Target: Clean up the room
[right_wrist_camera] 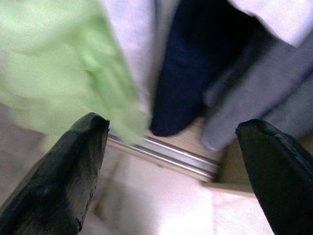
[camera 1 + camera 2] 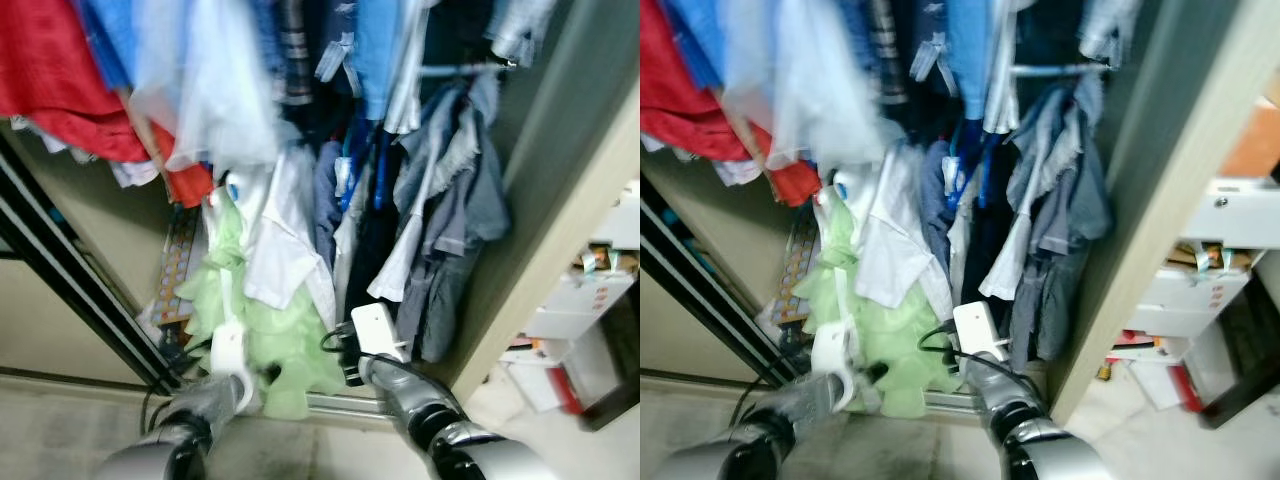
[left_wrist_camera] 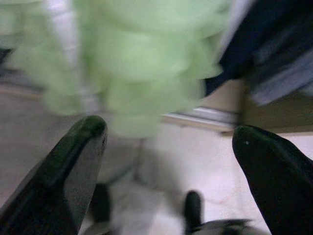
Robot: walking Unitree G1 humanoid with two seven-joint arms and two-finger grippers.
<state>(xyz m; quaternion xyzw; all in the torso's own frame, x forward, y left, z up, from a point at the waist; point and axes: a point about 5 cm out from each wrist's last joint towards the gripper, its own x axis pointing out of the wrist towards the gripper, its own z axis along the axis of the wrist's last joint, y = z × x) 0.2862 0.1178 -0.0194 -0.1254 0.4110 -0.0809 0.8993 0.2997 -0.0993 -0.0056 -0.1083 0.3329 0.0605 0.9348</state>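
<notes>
Robot faces open wardrobe point(image 2: 560, 250) crammed with hanging clothes. Pale green frilly dress point(image 2: 280, 340) hangs low, hem near metal floor track point(image 1: 166, 154); white shirt point(image 2: 285, 250) beside it, grey shirts point(image 2: 455, 220) further right, red garment point(image 2: 50, 70) top left. Head views blurred. Left gripper point(image 3: 168, 142) spread wide, holding nothing, green dress just ahead above floor. Right gripper point(image 1: 171, 132) likewise wide apart, empty, aimed at dress edge, dark navy garment point(image 1: 195, 73) and track. Right eye view adds cluttered white boxes point(image 2: 1185, 300) outside wardrobe, right.
</notes>
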